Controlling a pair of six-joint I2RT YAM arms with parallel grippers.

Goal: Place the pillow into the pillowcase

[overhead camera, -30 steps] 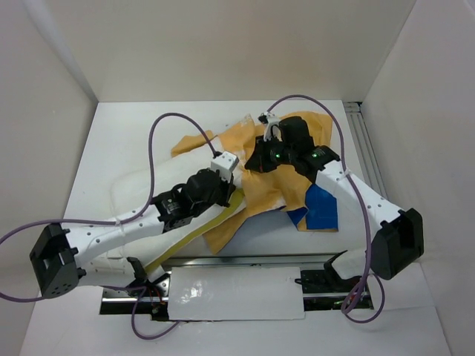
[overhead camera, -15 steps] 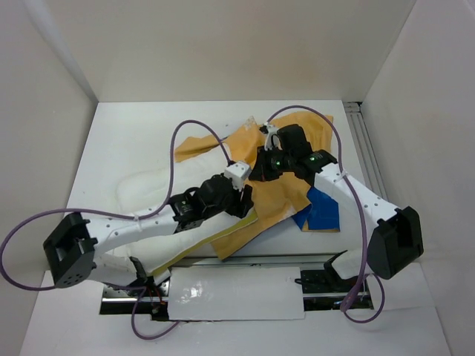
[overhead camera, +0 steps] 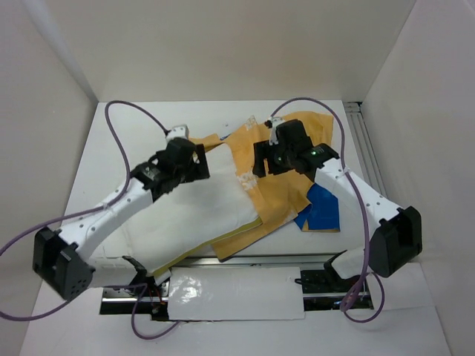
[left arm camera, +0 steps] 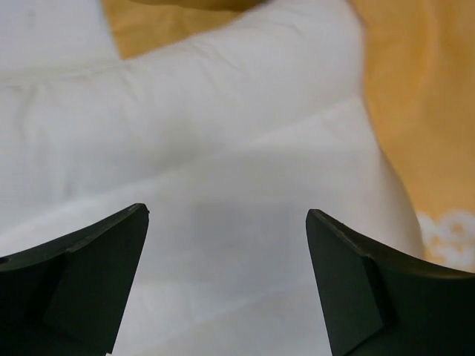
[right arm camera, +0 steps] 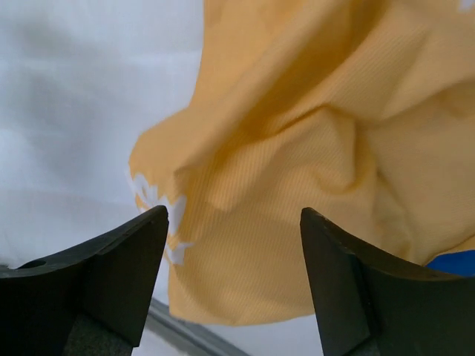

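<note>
Pillow [overhead camera: 194,213] overlaps the orange pillowcase [overhead camera: 282,194] on the desk [overhead camera: 126,122].
Left claw [left arm camera: 226,215] gapes wide, empty, over the pillow; right claw [right arm camera: 234,215] likewise over the pillowcase.

The white pillow [overhead camera: 197,204] lies flat, overlapping the crumpled orange-yellow pillowcase [overhead camera: 278,189] with its blue corner.

The left arm [overhead camera: 111,211] stretches from its base at 7 o'clock toward 1 o'clock, and the left gripper [left arm camera: 226,213] has its jaws spread wide, gripping nothing. The right arm [overhead camera: 356,193] reaches from 5 o'clock toward 11 o'clock. The right gripper [right arm camera: 232,212] is likewise spread and seems tipped downward.
</note>
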